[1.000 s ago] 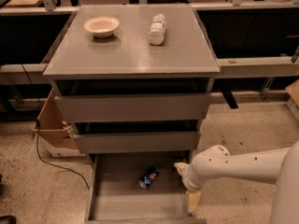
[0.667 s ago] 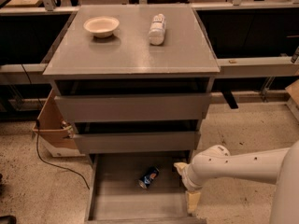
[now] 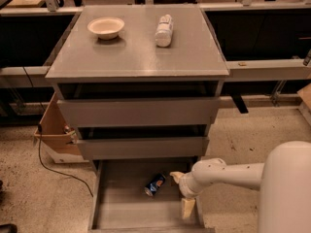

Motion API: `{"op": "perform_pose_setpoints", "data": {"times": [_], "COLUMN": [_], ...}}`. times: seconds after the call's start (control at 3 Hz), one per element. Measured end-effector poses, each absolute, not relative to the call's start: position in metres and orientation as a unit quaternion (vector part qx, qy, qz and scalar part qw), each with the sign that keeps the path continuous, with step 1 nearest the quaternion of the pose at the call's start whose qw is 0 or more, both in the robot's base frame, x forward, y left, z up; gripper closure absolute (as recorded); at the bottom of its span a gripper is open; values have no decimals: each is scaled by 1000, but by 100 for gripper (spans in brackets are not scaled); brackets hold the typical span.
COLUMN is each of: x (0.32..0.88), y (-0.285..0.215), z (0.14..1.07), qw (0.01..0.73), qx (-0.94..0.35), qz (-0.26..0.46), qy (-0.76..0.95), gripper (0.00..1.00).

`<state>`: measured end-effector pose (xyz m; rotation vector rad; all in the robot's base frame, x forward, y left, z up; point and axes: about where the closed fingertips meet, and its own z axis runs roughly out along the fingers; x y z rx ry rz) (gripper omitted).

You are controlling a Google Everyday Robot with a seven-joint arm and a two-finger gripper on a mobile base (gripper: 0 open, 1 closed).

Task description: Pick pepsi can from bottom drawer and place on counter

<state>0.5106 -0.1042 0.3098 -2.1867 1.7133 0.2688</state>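
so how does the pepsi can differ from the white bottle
The pepsi can is dark blue, the white bottle pale. The can is down in the bottom drawer, the bottle up on the counter. Both lie on their sides. The hand is beside the can, not touching.

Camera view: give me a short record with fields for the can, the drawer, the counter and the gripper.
pepsi can: lying on its side on the drawer floor
bottom drawer: pulled open
counter: carries a bowl at back left and a white bottle lying on its side
gripper: low at the drawer's right side, just right of the can
task state: can not yet on the counter
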Motion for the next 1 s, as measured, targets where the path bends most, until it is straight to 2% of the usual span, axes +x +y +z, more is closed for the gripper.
{"op": "perform_pose_setpoints", "data": {"times": [0.33,1.0], "x": [522,558], "y": [-94,-42], "z": [276,211], "qw": [191,211], "qx": [-772,-786], "qz": [107,103], "qy": [597,572], "gripper": [0,0]}}
